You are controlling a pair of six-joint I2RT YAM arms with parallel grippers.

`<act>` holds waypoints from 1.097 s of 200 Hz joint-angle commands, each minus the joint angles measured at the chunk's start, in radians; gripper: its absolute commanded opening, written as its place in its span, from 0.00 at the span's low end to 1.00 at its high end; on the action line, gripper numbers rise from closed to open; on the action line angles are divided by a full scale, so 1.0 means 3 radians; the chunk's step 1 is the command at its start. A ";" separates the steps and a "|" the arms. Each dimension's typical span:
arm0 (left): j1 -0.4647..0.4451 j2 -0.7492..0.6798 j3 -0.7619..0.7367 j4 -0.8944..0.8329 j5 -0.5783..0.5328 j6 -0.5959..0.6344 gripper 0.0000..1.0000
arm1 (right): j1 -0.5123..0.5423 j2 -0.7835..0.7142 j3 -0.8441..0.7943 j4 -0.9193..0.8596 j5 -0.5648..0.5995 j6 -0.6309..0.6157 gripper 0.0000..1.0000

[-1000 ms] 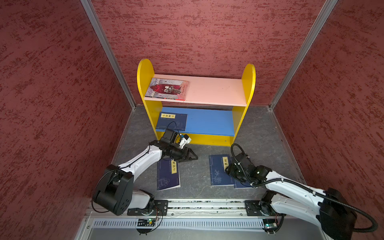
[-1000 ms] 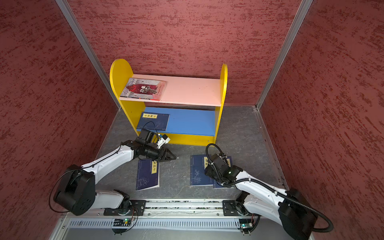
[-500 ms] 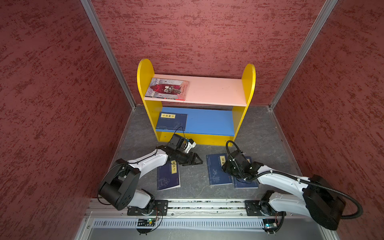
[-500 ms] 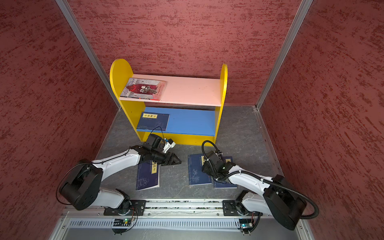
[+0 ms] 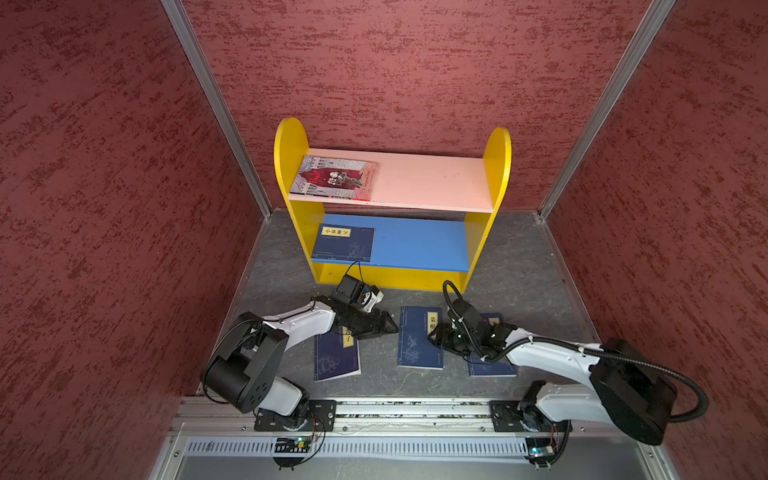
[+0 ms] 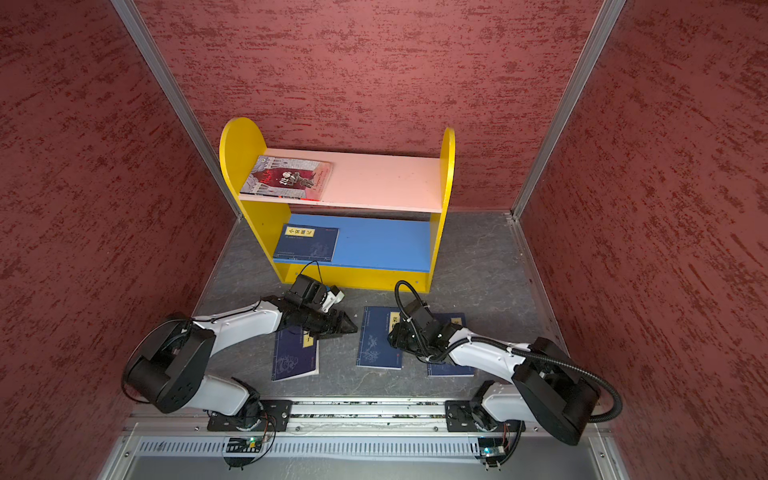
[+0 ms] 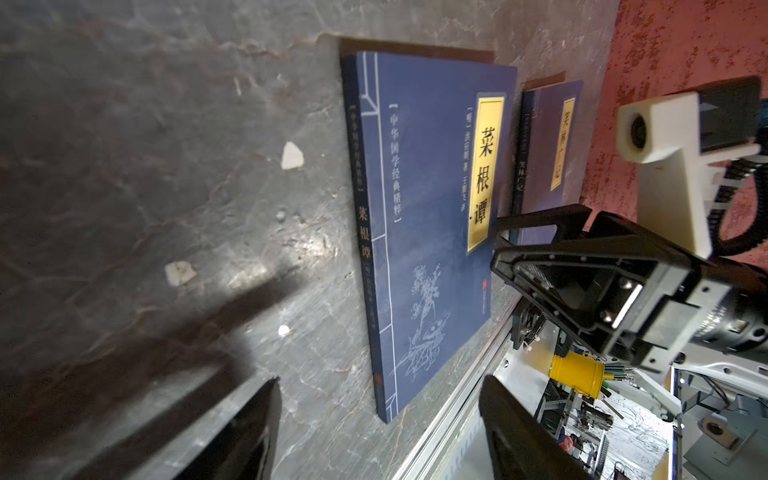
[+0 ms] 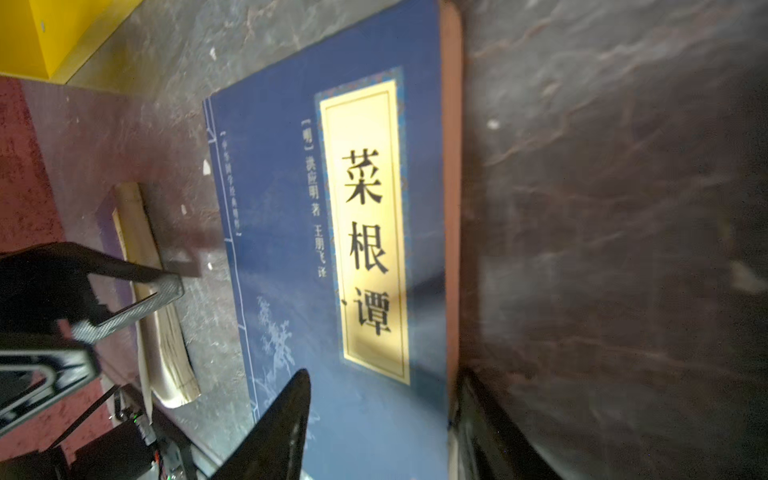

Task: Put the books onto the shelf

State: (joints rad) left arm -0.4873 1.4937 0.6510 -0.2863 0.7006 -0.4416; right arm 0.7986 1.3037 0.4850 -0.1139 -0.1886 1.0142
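Floor (image 5: pixel 379 365) lies bare under spread left gripper (image 5: pixel 391 326); right gripper (image 8: pixel 384 376), also spread, straddles edge of middle book (image 5: pixel 415 347).

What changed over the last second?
The left hand moved lower, opening wider; it holds nothing. The right hand slid toward the centre to straddle the right edge of the middle navy book, which appears nudged leftward in both top views. The shelf and the other four books are unchanged.

Robotics lab test booth: red textured wall panels (image 5: pixel 104 208), aluminium corner posts (image 5: pixel 216 108), slate-look floor (image 5: pixel 519 266), metal mounting rail (image 5: pixel 415 409), yellow tool can (image 7: pixel 575 374) among clutter outside.
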 commanded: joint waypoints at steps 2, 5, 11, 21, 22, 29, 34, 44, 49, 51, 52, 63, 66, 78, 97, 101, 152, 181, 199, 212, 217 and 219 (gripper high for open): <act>-0.0007 0.0129 0.0008 -0.0061 0.0003 -0.0009 0.76 | 0.0043 -0.0011 0.0030 0.0131 -0.0072 0.0163 0.59; -0.0008 0.0147 0.0015 -0.0065 0.0002 -0.0004 0.76 | 0.0043 -0.0022 0.0025 0.0088 -0.0030 0.0176 0.59; -0.0015 0.0186 0.0018 -0.0068 -0.0008 0.0015 0.76 | 0.0043 -0.0053 0.0008 0.0022 0.0048 0.0222 0.59; -0.0031 0.0237 0.0019 -0.0012 0.0000 0.0023 0.75 | 0.0043 -0.0112 -0.0022 -0.0113 0.0194 0.0299 0.59; -0.0031 0.0240 0.0016 -0.0007 0.0003 0.0024 0.75 | 0.0043 -0.0122 -0.0024 -0.0125 0.0210 0.0308 0.59; -0.0054 0.0263 0.0017 0.0033 0.0027 0.0025 0.75 | 0.0043 -0.0169 -0.0048 -0.0225 0.0303 0.0350 0.60; -0.0071 0.0279 0.0011 0.0066 0.0054 0.0025 0.75 | 0.0043 -0.0203 -0.0075 -0.0266 0.0358 0.0380 0.60; -0.0104 0.0309 0.0010 0.0134 0.0134 0.0032 0.74 | 0.0038 -0.0264 -0.0151 -0.0289 0.0411 0.0429 0.61; -0.0125 0.0325 0.0017 0.0145 0.0146 0.0018 0.74 | 0.0038 -0.0288 -0.0189 -0.0269 0.0416 0.0450 0.61; -0.0131 0.0334 0.0018 0.0152 0.0155 0.0007 0.74 | 0.0034 -0.0294 -0.0204 -0.0257 0.0418 0.0456 0.61; -0.0133 0.0337 0.0024 0.0160 0.0163 0.0003 0.74 | 0.0033 -0.0298 -0.0210 -0.0251 0.0419 0.0458 0.61; -0.0153 0.0385 0.0018 0.0233 0.0278 -0.0035 0.73 | 0.0032 -0.0311 -0.0269 -0.0177 0.0393 0.0469 0.61; -0.0161 0.0403 0.0020 0.0242 0.0297 -0.0045 0.73 | 0.0029 -0.0313 -0.0279 -0.0160 0.0384 0.0472 0.61; -0.0180 0.0469 0.0029 0.0297 0.0373 -0.0093 0.73 | 0.0028 -0.0283 -0.0295 -0.0120 0.0361 0.0487 0.61; -0.0220 0.0527 0.0049 0.0312 0.0411 -0.0100 0.72 | 0.0017 -0.0206 -0.0318 -0.0027 0.0298 0.0478 0.61; -0.0225 0.0528 0.0049 0.0314 0.0418 -0.0090 0.72 | 0.0015 -0.0184 -0.0318 0.0003 0.0271 0.0473 0.62; -0.0224 0.0641 0.0034 0.0570 0.0615 -0.0130 0.73 | 0.0002 0.0195 -0.0290 0.0430 -0.0026 0.0452 0.63; -0.0185 0.0712 0.0105 0.0721 0.0786 -0.0159 0.72 | -0.0001 0.0294 -0.0325 0.0614 -0.0097 0.0505 0.63; -0.0143 0.0685 0.0117 0.0770 0.0852 -0.0196 0.72 | 0.0001 0.0327 -0.0318 0.0640 -0.0087 0.0511 0.63; -0.0102 0.0642 0.0103 0.0770 0.0865 -0.0193 0.72 | 0.0002 0.0355 -0.0273 0.0562 -0.0070 0.0483 0.63; -0.0087 0.0620 0.0098 0.0775 0.0879 -0.0197 0.72 | 0.0002 0.0361 -0.0257 0.0539 -0.0067 0.0467 0.63; -0.0078 0.0610 0.0096 0.0779 0.0891 -0.0198 0.72 | 0.0002 0.0363 -0.0257 0.0534 -0.0065 0.0465 0.63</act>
State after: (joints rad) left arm -0.5243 1.6836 0.6743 -0.1112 0.9451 -0.5007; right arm 0.7910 1.3571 0.4274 0.1303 -0.1757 1.1446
